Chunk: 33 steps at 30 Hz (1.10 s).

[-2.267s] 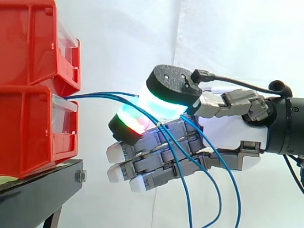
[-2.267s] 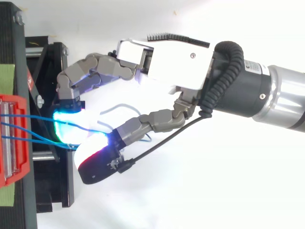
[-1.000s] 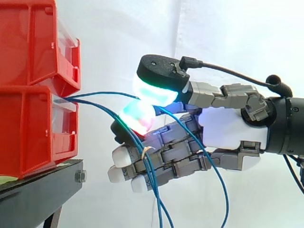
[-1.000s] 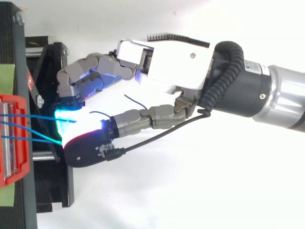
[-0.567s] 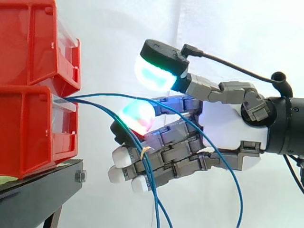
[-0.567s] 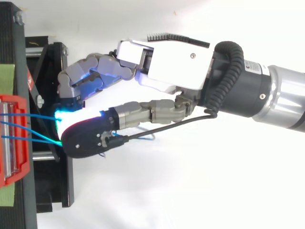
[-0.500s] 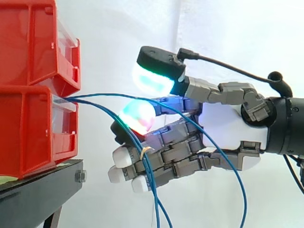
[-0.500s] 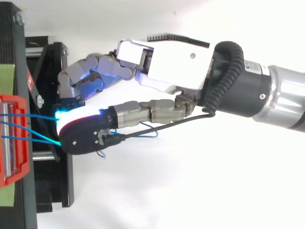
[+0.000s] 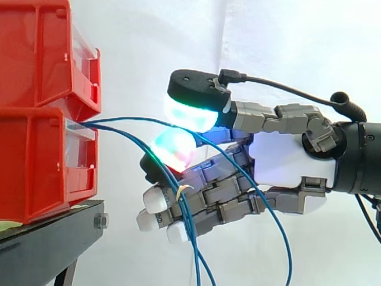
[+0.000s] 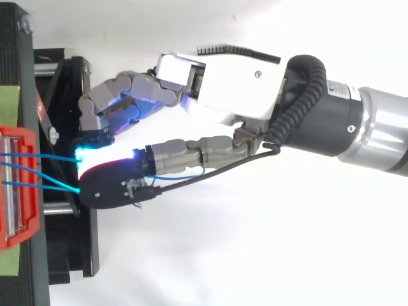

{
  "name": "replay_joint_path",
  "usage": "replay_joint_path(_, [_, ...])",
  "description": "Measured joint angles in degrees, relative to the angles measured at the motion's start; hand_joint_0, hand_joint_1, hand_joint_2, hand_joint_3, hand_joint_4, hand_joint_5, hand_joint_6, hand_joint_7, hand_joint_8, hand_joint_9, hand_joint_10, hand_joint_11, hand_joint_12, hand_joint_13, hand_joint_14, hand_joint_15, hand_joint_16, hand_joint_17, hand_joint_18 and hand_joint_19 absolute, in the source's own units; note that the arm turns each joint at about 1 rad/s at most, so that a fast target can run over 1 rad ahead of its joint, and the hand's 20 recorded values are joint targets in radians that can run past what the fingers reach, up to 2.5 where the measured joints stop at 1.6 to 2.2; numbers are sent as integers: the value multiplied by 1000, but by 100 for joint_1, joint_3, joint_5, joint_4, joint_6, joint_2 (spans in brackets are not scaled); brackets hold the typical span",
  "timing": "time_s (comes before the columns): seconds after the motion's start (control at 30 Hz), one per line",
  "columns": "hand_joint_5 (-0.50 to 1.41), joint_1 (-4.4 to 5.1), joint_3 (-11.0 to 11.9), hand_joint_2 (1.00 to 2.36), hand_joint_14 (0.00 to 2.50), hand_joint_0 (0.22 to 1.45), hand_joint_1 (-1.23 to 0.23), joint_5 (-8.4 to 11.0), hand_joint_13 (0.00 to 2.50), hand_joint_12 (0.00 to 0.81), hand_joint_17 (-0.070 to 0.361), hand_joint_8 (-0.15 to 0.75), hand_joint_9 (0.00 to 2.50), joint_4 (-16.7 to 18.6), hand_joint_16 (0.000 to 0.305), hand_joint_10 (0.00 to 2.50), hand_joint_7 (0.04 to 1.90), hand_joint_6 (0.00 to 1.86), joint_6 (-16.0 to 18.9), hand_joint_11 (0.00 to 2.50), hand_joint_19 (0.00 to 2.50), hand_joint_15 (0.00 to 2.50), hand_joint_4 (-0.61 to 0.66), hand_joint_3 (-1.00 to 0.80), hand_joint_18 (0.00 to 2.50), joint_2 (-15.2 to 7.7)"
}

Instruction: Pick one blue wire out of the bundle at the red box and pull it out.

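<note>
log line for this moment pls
step: grasp | hand: thumb and finger pads pinch top blue wire | wire: runs into lower red box, not yet pulled out

You won't find any text, number or sign here that you can read. In the top view the small red tag on the black stand carries white marks, but they are too small for you to make out.

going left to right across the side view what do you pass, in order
red bins → blue wires → hand → arm
</note>
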Motion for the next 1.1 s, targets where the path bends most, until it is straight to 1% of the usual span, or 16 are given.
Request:
replay_joint_path(0.37, [-146,1,-2,1014,11,556,-707,3,540,428,130,322,815,0,58,16,1105,828,-12,503,402,284,173,-256,503,0])
replay_joint_path(0.53, [-148,1,-1,1013,10,552,-719,3,540,431,131,320,815,-1,58,15,1104,830,-9,516,393,283,180,-290,500,0])
replay_joint_path(0.87, [-152,1,-1,1008,10,576,-813,3,538,429,130,316,798,-4,58,17,1097,834,-4,514,367,274,185,-394,501,0])
replay_joint_path(0.97, [-154,1,-1,1007,10,579,-818,3,538,427,130,312,792,-1,58,15,1093,835,-4,523,374,276,188,-412,502,0])
replay_joint_path(1.1, [-154,1,-3,1003,10,550,-774,3,537,432,132,317,794,-4,59,15,1082,835,1,515,382,281,181,-450,501,0])
